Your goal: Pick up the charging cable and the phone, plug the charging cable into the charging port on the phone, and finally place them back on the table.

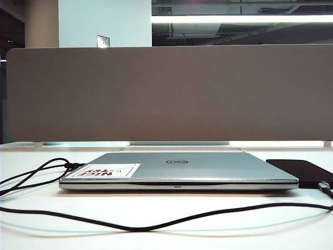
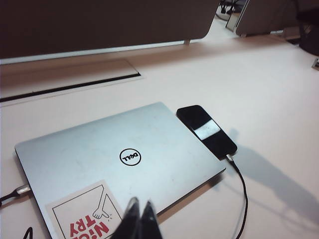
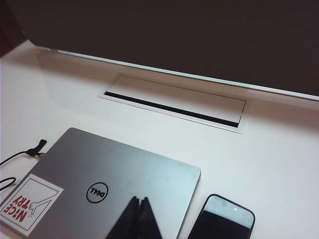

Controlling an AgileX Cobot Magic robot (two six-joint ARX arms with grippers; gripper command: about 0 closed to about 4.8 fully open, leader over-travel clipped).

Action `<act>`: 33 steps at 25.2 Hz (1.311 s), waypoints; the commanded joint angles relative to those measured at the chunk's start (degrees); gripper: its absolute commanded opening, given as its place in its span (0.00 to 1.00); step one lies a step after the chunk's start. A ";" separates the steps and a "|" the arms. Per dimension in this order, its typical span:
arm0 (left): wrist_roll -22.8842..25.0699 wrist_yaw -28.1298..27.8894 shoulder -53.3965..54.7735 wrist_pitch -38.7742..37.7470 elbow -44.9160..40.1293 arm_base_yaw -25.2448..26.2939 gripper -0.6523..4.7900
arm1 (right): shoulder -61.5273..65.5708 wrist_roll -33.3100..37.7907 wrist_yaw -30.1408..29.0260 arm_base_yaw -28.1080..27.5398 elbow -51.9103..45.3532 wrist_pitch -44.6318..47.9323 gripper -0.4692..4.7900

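Observation:
The black phone (image 1: 299, 169) (image 2: 207, 130) (image 3: 224, 219) lies flat on the white table (image 1: 52, 234), just right of the laptop. The charging cable (image 1: 156, 226) (image 2: 243, 194) runs across the table in front of the laptop. Its silvery plug (image 2: 229, 158) (image 1: 323, 186) sits in the phone's near end edge, covering the charging port. My left gripper (image 2: 140, 201) is nearly shut, above the laptop's sticker corner. My right gripper (image 3: 140, 198) is shut and empty, above the laptop lid near the phone. Neither gripper shows in the exterior view.
A closed silver Dell laptop (image 1: 177, 169) (image 2: 114, 159) (image 3: 124, 174) with a red-lettered sticker fills the table's middle. A second black cord (image 1: 31, 177) (image 3: 37, 148) reaches its left side. Behind stand a brown-grey divider panel (image 1: 166, 94) and a cable slot (image 3: 174, 102).

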 commanded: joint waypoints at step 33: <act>5.29 -0.24 -6.01 21.31 -26.97 -0.07 0.11 | -47.74 5.86 13.75 -0.02 -39.28 5.35 0.08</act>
